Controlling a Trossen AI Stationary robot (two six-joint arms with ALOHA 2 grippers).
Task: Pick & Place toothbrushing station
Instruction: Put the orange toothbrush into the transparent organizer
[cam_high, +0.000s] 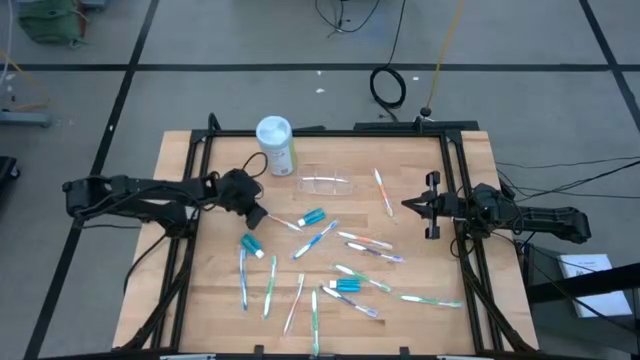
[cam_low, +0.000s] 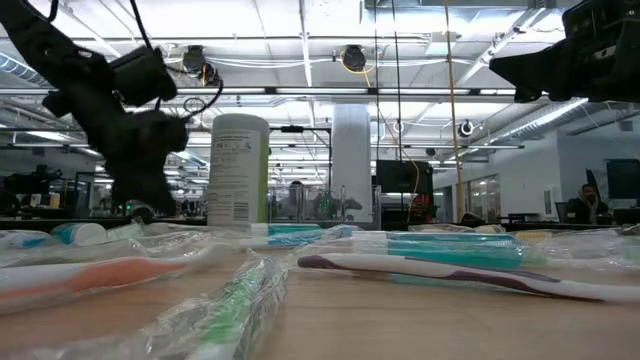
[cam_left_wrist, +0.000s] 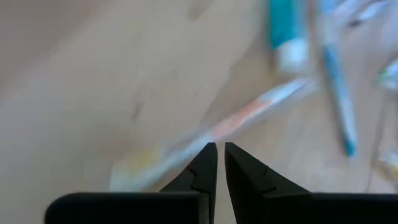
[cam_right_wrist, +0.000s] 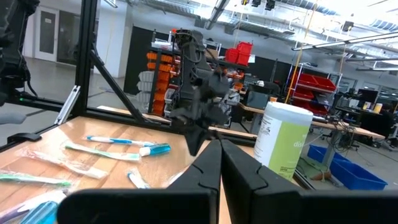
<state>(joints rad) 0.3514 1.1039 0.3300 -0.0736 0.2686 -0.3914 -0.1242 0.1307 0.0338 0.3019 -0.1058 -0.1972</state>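
Several wrapped toothbrushes lie flat and scattered over the wooden table (cam_high: 200, 310), among them a blue one (cam_high: 315, 240). Three blue toothpaste tubes (cam_high: 312, 216) (cam_high: 250, 244) (cam_high: 347, 286) lie between them. The clear holder (cam_high: 325, 184) lies at the far middle. My left gripper (cam_high: 258, 216) (cam_left_wrist: 221, 149), slanting down with its fingers shut, hovers at an orange-and-white wrapped toothbrush (cam_left_wrist: 249, 115) (cam_high: 283, 222). My right gripper (cam_high: 408, 205) (cam_right_wrist: 219, 146) waits shut above the table's right side, holding nothing. My left gripper's shut fingertips (cam_left_wrist: 208, 152) stand right over the orange-and-white toothbrush, near its middle (cam_left_wrist: 217, 127), coming slanting down from the table's left. The toothbrush lies flat on the table. Whether the tips touch it, I cannot tell.
A white-and-green canister (cam_high: 275, 145) (cam_low: 238, 168) stands upright at the far left of the table, behind my left gripper. Black frame rails (cam_high: 190, 200) run along the table's left and right sides. Bare wood lies at the near left corner.
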